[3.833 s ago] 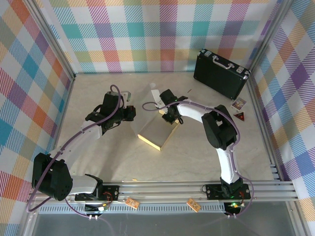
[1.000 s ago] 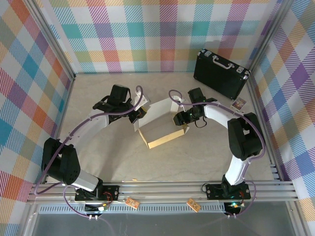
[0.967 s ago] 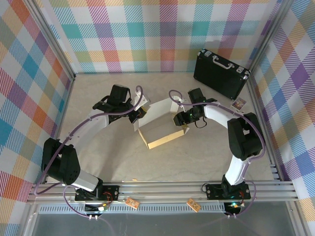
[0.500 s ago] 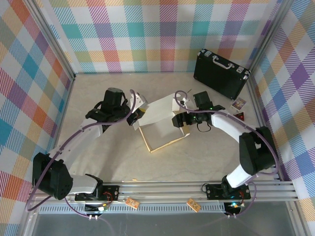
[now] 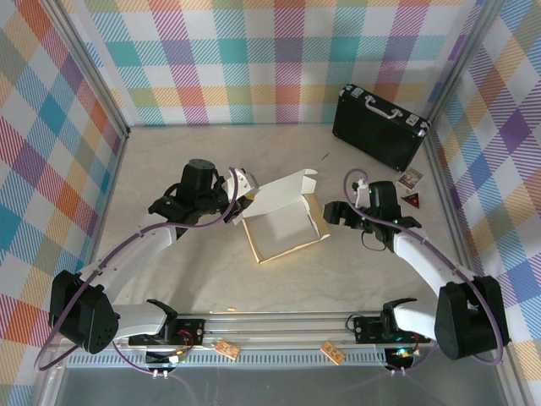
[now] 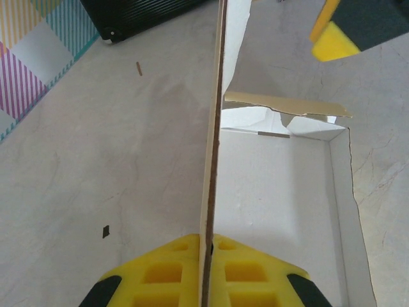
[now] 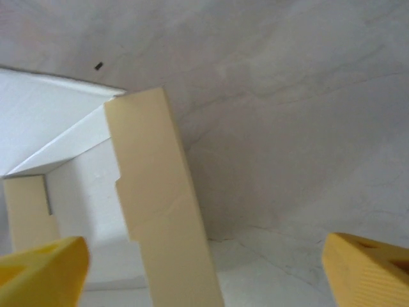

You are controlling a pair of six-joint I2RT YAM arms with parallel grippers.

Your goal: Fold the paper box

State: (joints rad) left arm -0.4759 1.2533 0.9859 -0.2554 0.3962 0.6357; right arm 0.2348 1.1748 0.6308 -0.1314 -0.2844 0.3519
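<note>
Grip confirmed: left hand (image 6: 209,249) pinched the left end of the raised back panel of the paper box (image 5: 283,224), apparently steadying it; right hand (image 5: 331,213) stood open, empty, just right of it.

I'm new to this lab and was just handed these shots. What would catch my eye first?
The paper box sits half-formed at mid-table, white inside with tan edges. The left fingers pinch the left end of the upright panel along its back, while the right fingers stand open just off its right side. A black briefcase stands in the far right corner.
</note>
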